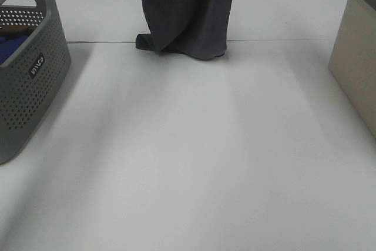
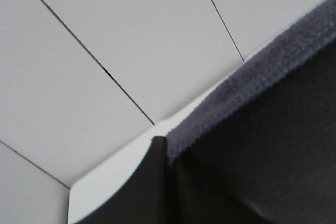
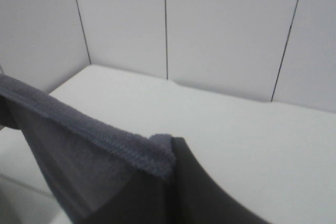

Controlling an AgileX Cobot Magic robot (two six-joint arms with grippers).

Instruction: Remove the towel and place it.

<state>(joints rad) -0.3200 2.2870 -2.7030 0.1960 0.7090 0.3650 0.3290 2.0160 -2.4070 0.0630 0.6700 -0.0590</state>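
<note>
End effectors pinch the towel hem above open table.

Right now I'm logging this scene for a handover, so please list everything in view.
towel: one, dark charcoal, hanging at the far middle, lower end touching the table
basket: one, grey perforated, left side of the table
blue cloth: one, blue, inside the basket
bin: one, beige, right side
table: one, white, under it all
left hand: one, dark, shut on the towel's edge
right hand: one, dark, shut on the towel's edge
</note>
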